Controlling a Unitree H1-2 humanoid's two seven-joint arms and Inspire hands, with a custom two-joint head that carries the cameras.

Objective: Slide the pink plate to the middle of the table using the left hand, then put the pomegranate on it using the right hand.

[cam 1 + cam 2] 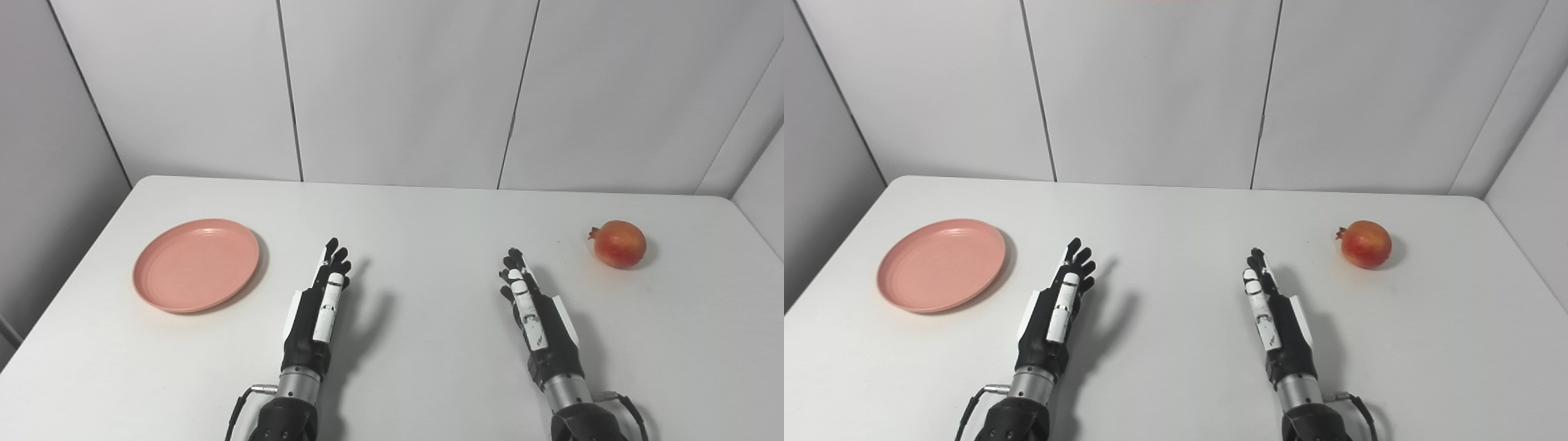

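Both hands, left hand (318, 306) and right hand (536, 312), hover open (fingers extended, holding nothing) above the white worktop (422, 245), between the round pink plastic plate (196, 264) and the red-orange pomegranate (620, 244).

A round pink plate (196, 264) with a shallow raised rim is seen lying flat and empty on the left side of the white worktop (429, 343). A red-orange pomegranate (619, 244) is placed well apart on the far right side, resting on its side with its small crown turned toward the left.
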